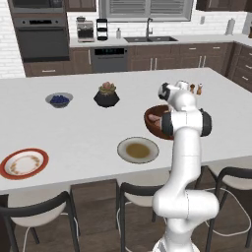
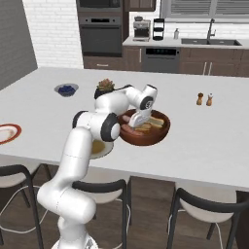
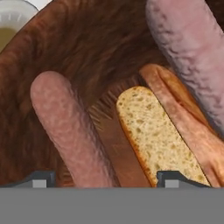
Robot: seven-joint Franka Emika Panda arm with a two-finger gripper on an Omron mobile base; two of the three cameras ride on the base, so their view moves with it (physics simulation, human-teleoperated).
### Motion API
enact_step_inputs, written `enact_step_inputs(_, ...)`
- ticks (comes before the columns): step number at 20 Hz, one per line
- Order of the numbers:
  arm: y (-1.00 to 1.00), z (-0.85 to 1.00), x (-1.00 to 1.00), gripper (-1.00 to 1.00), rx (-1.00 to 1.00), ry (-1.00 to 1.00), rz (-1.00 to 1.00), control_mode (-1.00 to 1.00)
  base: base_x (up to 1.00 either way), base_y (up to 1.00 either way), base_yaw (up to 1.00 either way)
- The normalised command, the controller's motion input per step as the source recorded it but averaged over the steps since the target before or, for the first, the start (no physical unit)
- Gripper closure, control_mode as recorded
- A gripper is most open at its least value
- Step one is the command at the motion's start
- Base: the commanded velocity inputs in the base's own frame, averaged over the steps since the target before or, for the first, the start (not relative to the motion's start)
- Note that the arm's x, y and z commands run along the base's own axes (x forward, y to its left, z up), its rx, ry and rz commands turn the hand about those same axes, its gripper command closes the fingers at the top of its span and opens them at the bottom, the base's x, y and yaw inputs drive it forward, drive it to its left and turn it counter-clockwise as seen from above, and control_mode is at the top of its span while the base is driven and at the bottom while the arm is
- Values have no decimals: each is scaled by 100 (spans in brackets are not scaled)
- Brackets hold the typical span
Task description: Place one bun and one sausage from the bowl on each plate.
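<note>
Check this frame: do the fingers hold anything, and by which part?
Nothing is held. The gripper is open, low inside the large reddish-brown bowl, its fingers either side of a pinkish sausage but not closed on it.

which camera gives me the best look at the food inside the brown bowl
The hand view: it looks straight into the bowl, showing a sausage and a bun up close. The right base view shows the bowl's contents small, partly behind the gripper; in the left base view the arm hides most.

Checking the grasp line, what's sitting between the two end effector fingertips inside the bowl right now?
In the hand view, a sausage and a strip of bare bowl floor lie between the fingertips; the bun runs toward the other tip.
</note>
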Motion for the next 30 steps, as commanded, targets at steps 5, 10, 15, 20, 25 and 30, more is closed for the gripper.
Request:
enact_step_inputs(5, 54, -53, -1, -100, -8, 0, 5, -100, 0, 0, 0)
enact_step_inputs(10, 67, -41, -22, -100, -10, 1, 14, -100, 0, 0, 0)
enact_step_inputs(15, 66, -30, -12, -100, -9, 0, 25, -100, 0, 0, 0)
enact_step_inputs(20, 23, -29, 16, -100, -1, 0, 15, -100, 0, 0, 0)
enact_step_inputs(25, 0, 0, 0, -100, 0, 0, 0, -100, 0, 0, 0)
enact_step_inputs(30, 0, 0, 0, 100, 0, 0, 0, -100, 0, 0, 0)
